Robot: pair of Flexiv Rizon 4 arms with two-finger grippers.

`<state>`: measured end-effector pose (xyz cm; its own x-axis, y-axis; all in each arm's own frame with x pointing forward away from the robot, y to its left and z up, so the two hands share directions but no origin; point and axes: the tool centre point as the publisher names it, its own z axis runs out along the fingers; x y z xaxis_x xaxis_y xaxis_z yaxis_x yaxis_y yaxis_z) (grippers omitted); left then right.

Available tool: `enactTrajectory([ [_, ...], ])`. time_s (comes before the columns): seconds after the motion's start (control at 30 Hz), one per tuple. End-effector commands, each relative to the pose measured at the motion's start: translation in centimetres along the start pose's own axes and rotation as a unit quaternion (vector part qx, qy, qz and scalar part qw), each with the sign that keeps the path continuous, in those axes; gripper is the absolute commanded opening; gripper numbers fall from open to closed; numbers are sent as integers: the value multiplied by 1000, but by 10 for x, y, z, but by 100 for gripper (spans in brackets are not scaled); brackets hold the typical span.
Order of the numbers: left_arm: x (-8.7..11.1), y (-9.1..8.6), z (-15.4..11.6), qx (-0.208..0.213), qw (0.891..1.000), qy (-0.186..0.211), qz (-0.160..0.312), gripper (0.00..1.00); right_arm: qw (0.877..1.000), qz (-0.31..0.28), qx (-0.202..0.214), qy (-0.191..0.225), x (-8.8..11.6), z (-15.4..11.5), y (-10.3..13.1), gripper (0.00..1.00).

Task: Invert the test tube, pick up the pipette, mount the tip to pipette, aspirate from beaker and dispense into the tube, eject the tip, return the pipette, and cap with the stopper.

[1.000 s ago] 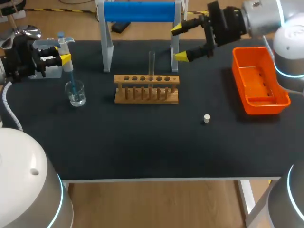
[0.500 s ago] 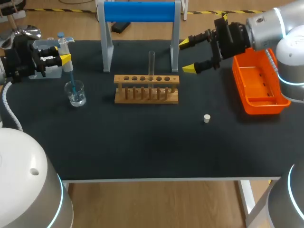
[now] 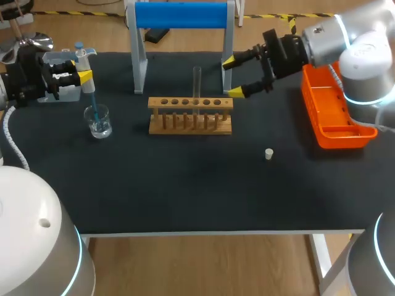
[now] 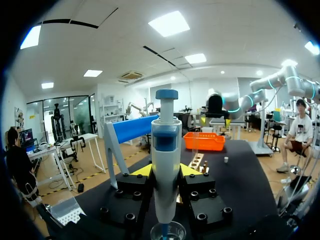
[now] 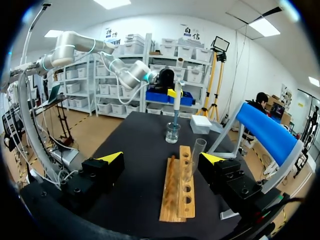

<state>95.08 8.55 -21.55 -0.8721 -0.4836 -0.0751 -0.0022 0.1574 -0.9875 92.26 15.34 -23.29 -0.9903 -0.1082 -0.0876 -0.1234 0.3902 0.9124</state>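
At the upper left of the head view the left gripper (image 3: 85, 66) is clamped on the pipette (image 3: 81, 54), which hangs upright with its tip down in the beaker (image 3: 99, 121). The left wrist view shows the pipette's body (image 4: 165, 165) pinched from both sides, the beaker (image 4: 167, 232) just under it. Centre frame, the test tube (image 3: 197, 80) stands upright in the wooden rack (image 3: 190, 115). The right gripper (image 3: 232, 76) hangs at the rack's right end, fingers spread wide and holding nothing; from its wrist the tube (image 5: 192, 160) stands ahead, not touched. The stopper (image 3: 268, 153) lies alone right of centre, with the orange tray (image 3: 336, 105) at the right edge.
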Motion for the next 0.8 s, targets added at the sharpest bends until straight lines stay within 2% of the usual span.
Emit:
enactTrajectory([
  [0.03,1,-1,-1,0,1000,0,0,0,1000,1,5,20,-16,12,-6,100],
  [0.33,1,-1,-1,0,1000,0,0,0,999,-3,20,25,-33,26,-15,100],
  [0.8,1,-1,-1,0,1000,0,0,0,997,-12,53,49,-49,60,-25,100],
])
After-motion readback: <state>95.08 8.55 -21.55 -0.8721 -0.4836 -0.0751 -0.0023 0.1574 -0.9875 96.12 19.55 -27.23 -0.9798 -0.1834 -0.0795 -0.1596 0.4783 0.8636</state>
